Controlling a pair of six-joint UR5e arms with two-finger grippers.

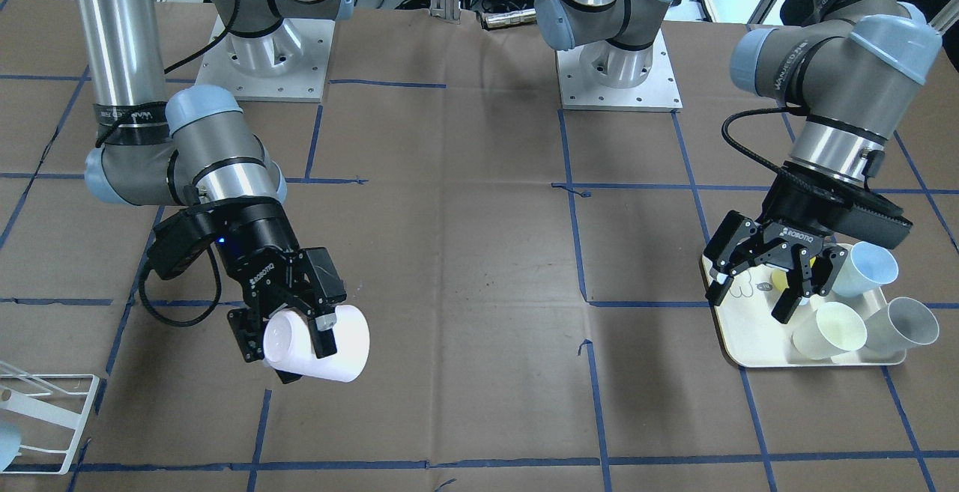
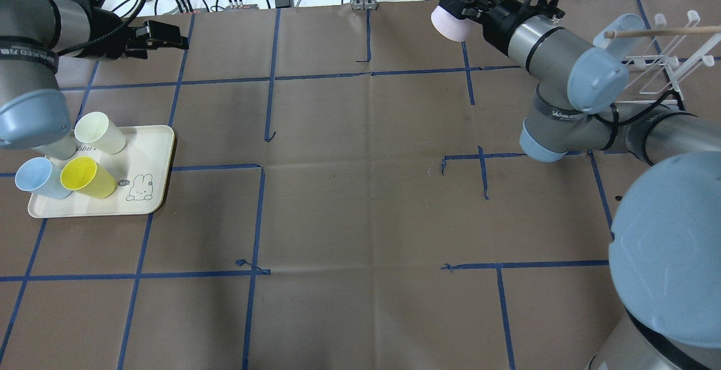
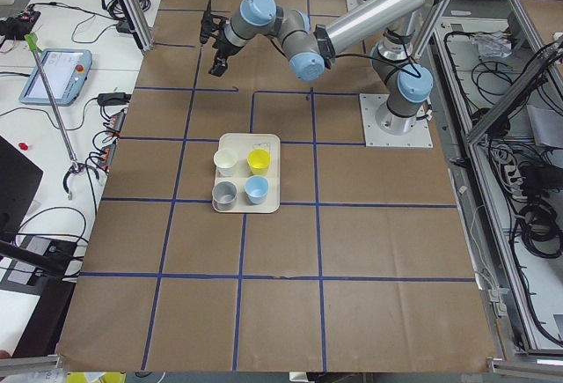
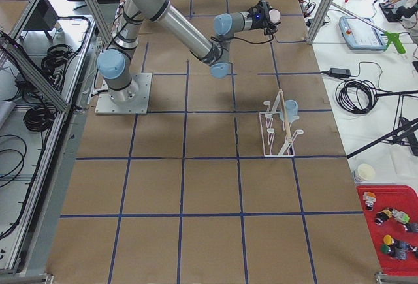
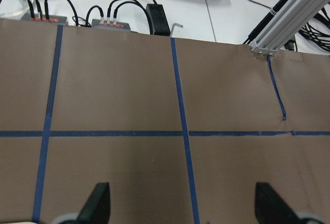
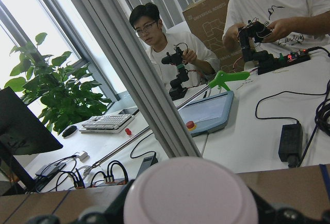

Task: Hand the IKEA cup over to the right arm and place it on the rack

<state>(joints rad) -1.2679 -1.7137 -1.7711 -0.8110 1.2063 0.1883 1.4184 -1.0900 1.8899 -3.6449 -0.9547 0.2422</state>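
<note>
IKEA cup in right arm's jaws; four cups on tray

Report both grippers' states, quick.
Left gripper: open, fingers spread, holding nothing.
Right gripper: shut on the pale cup.

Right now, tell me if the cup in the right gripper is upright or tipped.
Neither: the pale cup is upside down in the right gripper, with its base up and its wider mouth end pointing down.
</note>
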